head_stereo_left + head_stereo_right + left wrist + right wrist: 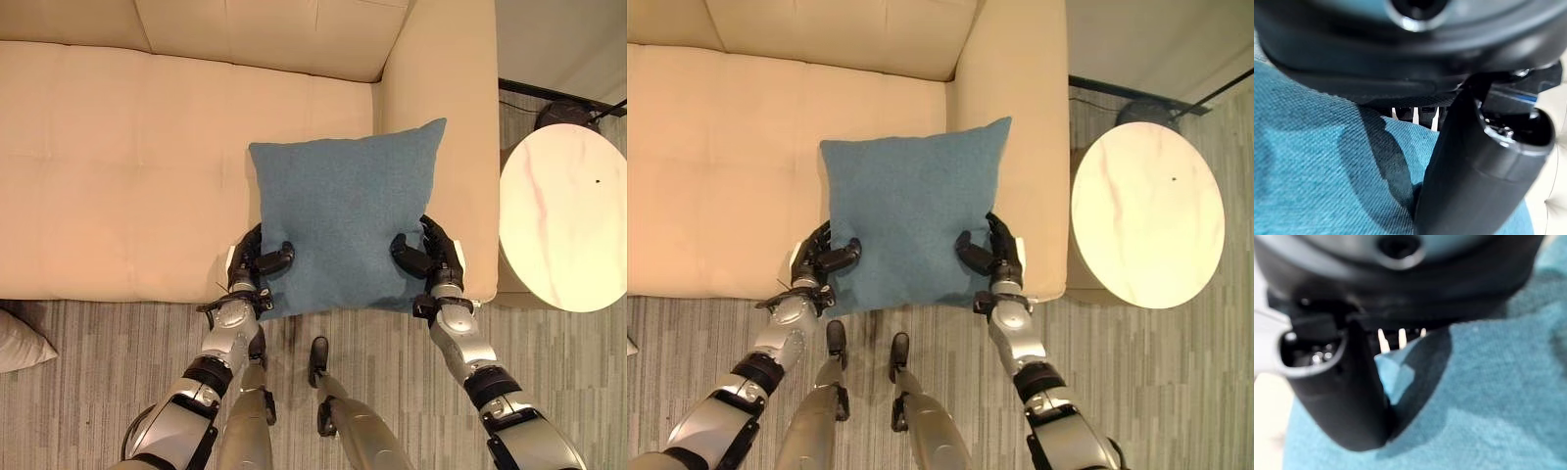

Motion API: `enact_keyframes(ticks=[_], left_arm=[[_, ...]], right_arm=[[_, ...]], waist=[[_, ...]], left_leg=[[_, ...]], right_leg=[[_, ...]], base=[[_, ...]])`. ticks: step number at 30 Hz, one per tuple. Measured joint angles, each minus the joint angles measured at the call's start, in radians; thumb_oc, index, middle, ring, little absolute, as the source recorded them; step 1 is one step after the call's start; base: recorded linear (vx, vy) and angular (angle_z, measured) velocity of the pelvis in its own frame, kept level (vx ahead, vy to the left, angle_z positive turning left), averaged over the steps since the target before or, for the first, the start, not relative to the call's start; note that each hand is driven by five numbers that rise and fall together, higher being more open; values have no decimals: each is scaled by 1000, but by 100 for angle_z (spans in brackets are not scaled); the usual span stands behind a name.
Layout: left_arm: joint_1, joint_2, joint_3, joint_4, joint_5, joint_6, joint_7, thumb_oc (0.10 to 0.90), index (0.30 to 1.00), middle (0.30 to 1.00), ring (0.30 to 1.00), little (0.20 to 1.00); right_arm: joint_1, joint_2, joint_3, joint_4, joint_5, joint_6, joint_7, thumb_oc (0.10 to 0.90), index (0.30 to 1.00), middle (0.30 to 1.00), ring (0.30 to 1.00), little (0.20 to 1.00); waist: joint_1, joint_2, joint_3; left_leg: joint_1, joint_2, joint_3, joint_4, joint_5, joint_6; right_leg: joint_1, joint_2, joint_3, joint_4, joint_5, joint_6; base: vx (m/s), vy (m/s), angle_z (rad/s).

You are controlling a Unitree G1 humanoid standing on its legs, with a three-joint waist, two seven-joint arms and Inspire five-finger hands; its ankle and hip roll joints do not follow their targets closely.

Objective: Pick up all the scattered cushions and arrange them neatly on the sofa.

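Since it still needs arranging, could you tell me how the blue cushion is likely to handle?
The cushion is probably soft and light: both thumbs dent its edge. Held by the left hand and right hand, it keeps flat, so likely not floppy. Woven cloth should grip well.

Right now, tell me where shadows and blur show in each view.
Left wrist view: left hand blurred, its thumb shadowing the sharp blue cushion. Right wrist view: right hand soft, shadowing the cloth. Eye views: even light, both thumbs on the cushion over the beige sofa.
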Motion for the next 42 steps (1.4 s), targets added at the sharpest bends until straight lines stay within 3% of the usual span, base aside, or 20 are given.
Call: enact_keyframes(ticks=[4,7,11,16,21,25,26,28,29,30,33,36,37,38,39,40,41,42], left_arm=[[42,14,1,-23,1,10,0,400,300,300,300,300],[148,22,14,-97,3,16,-1,400,300,300,300,300],[320,19,30,-160,6,38,-22,400,300,300,300,300],[471,11,39,-205,24,66,-81,400,300,300,300,300],[590,-3,43,-218,24,98,-109,400,300,300,300,300],[622,-3,41,-229,24,103,-113,400,300,300,300,300],[611,-1,41,-225,24,103,-113,400,300,300,300,300],[586,6,37,-225,24,103,-114,400,300,300,300,300],[580,16,38,-228,25,100,-120,400,300,300,300,300],[577,21,42,-225,24,100,-122,400,300,300,300,300],[586,17,42,-229,24,99,-125,400,300,300,300,300],[621,-5,36,-226,24,98,-128,400,300,300,300,300],[624,-4,36,-226,24,99,-129,400,300,300,300,300],[629,-3,28,-226,24,99,-130,400,300,300,300,300],[638,-5,22,-227,24,100,-133,400,300,300,300,300],[650,-6,18,-227,23,100,-134,400,300,300,300,300],[669,-11,18,-228,23,100,-134,400,300,300,300,300],[674,-8,21,-226,23,101,-134,400,300,300,300,300]], right_arm=[[52,25,-24,-33,14,10,9,400,300,300,300,300],[125,42,-24,-50,7,36,39,400,300,300,300,300],[273,47,-16,-74,-25,68,100,400,300,300,300,300],[414,41,-51,-138,-62,103,149,400,300,300,300,300],[513,40,-65,-169,-96,130,176,400,300,300,300,300],[529,48,-64,-170,-105,154,192,400,300,300,300,300],[524,52,-65,-174,-105,155,191,400,300,300,300,300],[522,52,-65,-178,-104,154,188,400,300,300,300,300],[519,52,-63,-178,-104,154,187,400,300,300,300,300],[513,51,-55,-178,-104,154,188,400,300,300,300,300],[518,41,-44,-210,-104,152,186,400,300,300,300,300],[559,19,-46,-227,-110,148,184,400,300,300,300,300],[573,17,-56,-228,-112,148,183,400,300,300,300,300],[582,17,-63,-228,-114,149,183,400,300,300,300,300],[584,15,-69,-229,-115,149,183,400,300,300,300,300],[578,6,-67,-229,-117,149,184,400,300,300,300,300],[575,4,-65,-229,-126,149,188,400,300,300,300,300],[574,20,-66,-228,-129,150,187,400,300,300,300,300]], waist=[[4,1,0],[17,5,-2],[24,55,-29],[22,86,-49],[23,108,-106],[21,108,-127],[20,115,-130],[-21,131,-143],[-14,115,-149],[1,111,-154],[18,128,-173],[22,145,-200],[9,140,-199],[8,125,-199],[5,113,-199],[11,117,-201],[14,133,-208],[-2,123,-203]], left_leg=[[56,-4,0,-4,0,0],[125,-8,0,-15,0,0],[202,-16,-1,-44,0,0],[276,-26,-18,-62,-27,14],[297,-48,-34,-66,-44,29],[301,-62,-70,-61,-31,36],[290,-63,-102,-61,-15,44],[269,-60,-179,-61,-8,36],[267,-69,-186,-61,-9,38],[266,-67,-188,-61,-9,36],[257,-69,-250,-66,-3,10],[227,-64,-267,-67,-13,12],[220,-55,-206,-62,-61,19],[221,-55,-115,-52,-118,48],[219,-45,-11,-34,-129,66],[232,-36,19,-12,-108,73],[261,-17,7,9,-43,53],[269,-28,-1,-19,-17,42]], right_leg=[[53,-4,4,-6,-2,2],[122,-10,6,-15,-12,16],[192,-17,2,-21,-24,27],[265,-22,-4,-22,-33,30],[293,-42,-16,-22,-40,29],[306,-43,-27,-8,-50,35],[295,-34,5,33,-72,28],[255,2,218,124,-160,49],[249,-7,241,132,-173,55],[250,0,246,136,-177,35],[294,11,170,99,-159,14],[347,24,17,85,-171,-11],[356,6,-27,81,-171,-13],[351,-20,-46,95,-181,-29],[349,-43,-52,101,-196,-35],[347,-43,-51,102,-206,-24],[351,-32,-48,104,-217,-14],[358,-43,-58,124,-231,7]], base=[[44,-20,-3],[63,3,-1],[82,6,7],[82,69,10],[29,42,12],[-67,7,27],[-84,-14,64],[-29,-60,102],[-21,-75,67],[-88,-135,25],[-89,-75,76],[-172,1,154],[-33,36,131],[3,9,126],[0,0,78],[0,0,26],[157,93,25],[215,136,38]])
